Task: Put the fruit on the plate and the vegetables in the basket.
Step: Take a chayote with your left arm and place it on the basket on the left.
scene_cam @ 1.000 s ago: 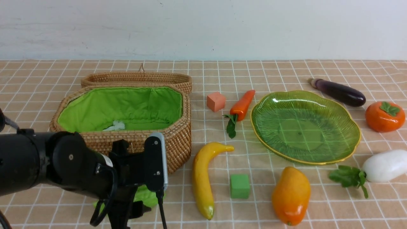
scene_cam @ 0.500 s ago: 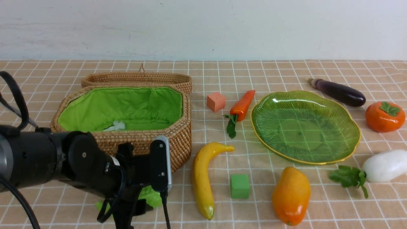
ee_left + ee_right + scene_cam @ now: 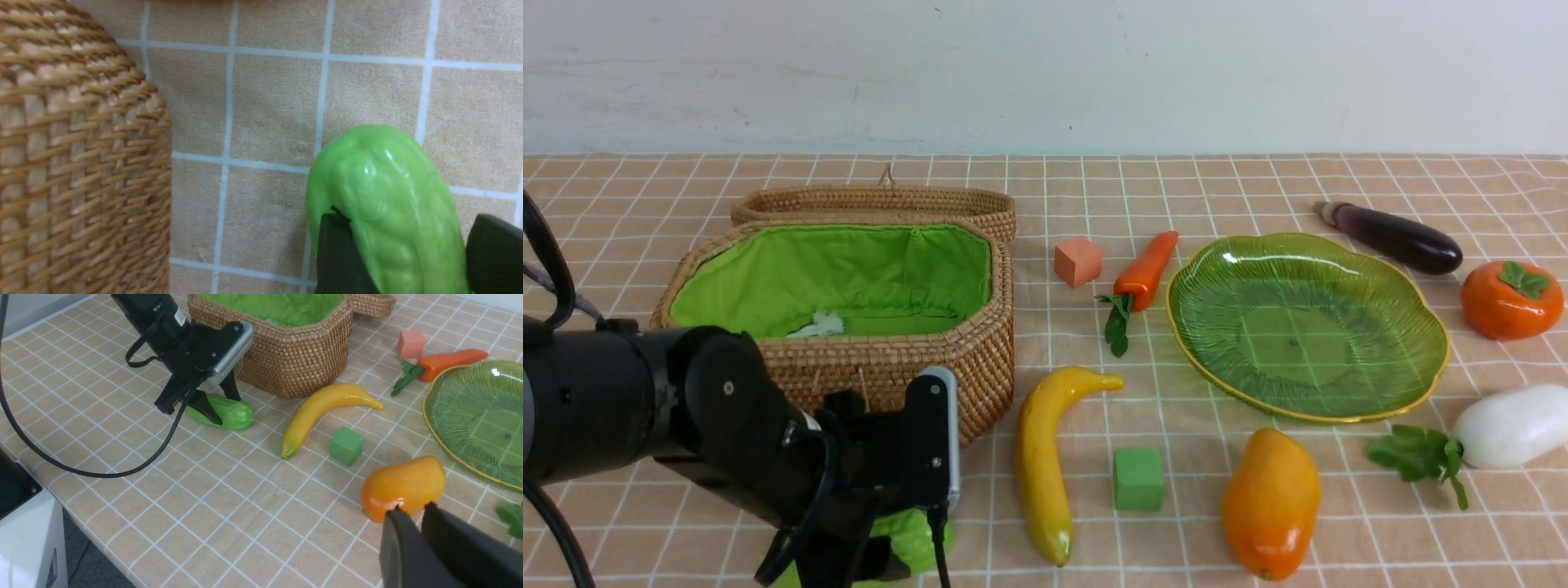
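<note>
A light-green cucumber [image 3: 380, 183] lies on the cloth just in front of the open wicker basket [image 3: 980, 343]. My left gripper [image 3: 408, 220] straddles it, one finger [image 3: 339, 253] on each flank, not yet shut on it. In the front view the arm hides most of the cucumber [image 3: 907, 535]. The banana [image 3: 1039, 457], mango [image 3: 1270, 502] and persimmon [image 3: 1511, 298] lie around the green plate [image 3: 1307, 327], which holds nothing. Carrot [image 3: 1147, 269], eggplant [image 3: 1396, 237] and radish [image 3: 1515, 425] rest on the cloth. My right gripper [image 3: 412, 508] hangs shut above the cloth, near the mango [image 3: 404, 486].
A small orange-pink cube [image 3: 1077, 260] sits beside the carrot. A green cube [image 3: 1138, 478] lies between banana and mango. The basket's lid [image 3: 874, 200] lies folded back behind it. The table's near edge shows in the right wrist view.
My left gripper has sunk a little lower over the cucumber and its fingers have closed in on it. The right arm and everything else on the table stay put.
</note>
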Robot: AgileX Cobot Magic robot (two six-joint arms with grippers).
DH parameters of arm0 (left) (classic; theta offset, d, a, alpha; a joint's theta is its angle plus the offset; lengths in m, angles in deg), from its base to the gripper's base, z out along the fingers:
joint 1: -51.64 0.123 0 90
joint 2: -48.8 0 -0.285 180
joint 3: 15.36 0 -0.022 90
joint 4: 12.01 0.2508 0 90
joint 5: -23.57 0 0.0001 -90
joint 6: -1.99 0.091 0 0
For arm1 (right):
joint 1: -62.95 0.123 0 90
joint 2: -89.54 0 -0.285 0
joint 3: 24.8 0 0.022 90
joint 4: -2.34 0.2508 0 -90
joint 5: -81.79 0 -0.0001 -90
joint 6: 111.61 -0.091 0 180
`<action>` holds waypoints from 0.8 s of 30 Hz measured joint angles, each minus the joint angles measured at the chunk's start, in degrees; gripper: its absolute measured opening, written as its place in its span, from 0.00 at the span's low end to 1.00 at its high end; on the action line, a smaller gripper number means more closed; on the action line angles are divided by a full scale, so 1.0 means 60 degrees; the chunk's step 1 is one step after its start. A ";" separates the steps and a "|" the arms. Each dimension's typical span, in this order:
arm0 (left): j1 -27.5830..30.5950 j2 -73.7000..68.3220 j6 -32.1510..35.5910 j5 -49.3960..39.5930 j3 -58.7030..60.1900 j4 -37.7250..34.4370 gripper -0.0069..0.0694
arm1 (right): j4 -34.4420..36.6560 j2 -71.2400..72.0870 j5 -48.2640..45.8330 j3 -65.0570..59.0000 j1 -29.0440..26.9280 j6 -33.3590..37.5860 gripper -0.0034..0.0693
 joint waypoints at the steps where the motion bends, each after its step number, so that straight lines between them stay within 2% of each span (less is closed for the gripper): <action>1: 0.0000 0.0000 -0.0067 0.0000 0.0000 -0.0072 0.61 | 0.0000 0.0000 -0.0020 0.0000 0.0000 0.0000 0.17; 2: 0.0000 0.0000 -0.0102 0.0011 0.0000 -0.0117 0.63 | 0.0000 0.0000 -0.0020 0.0000 0.0000 0.0000 0.17; 7: 0.0000 -0.0309 -0.0242 -0.0271 0.0141 -0.0317 0.85 | 0.0000 0.0000 -0.0022 0.0000 0.0000 0.0000 0.17; 10: 0.0000 -0.0640 -0.0399 -0.0549 0.0189 -0.0404 0.90 | 0.0000 0.0000 -0.0022 0.0000 0.0000 0.0000 0.17; 11: 0.0000 -0.0650 -0.0415 -0.0549 0.0189 -0.0404 0.90 | 0.0000 0.0000 -0.0022 0.0000 0.0000 0.0000 0.17; 13: 0.0000 -0.0651 -0.0740 -0.0548 0.0177 -0.0417 0.84 | 0.0007 0.0000 -0.0022 0.0000 0.0000 0.0000 0.17; 17: 0.0000 -0.0352 -0.1518 -0.0565 0.0219 -0.0417 0.64 | 0.0034 0.0000 -0.0013 0.0000 0.0000 0.0000 0.17; 20: 0.0000 0.0247 -0.1843 -0.0711 0.0219 -0.0428 0.65 | 0.0042 0.0000 0.0007 0.0000 0.0000 0.0000 0.17; 24: 0.0000 0.2539 -0.2647 -0.1706 -0.0472 -0.0860 0.65 | 0.0052 0.0000 0.0309 0.0000 0.0000 0.0000 0.17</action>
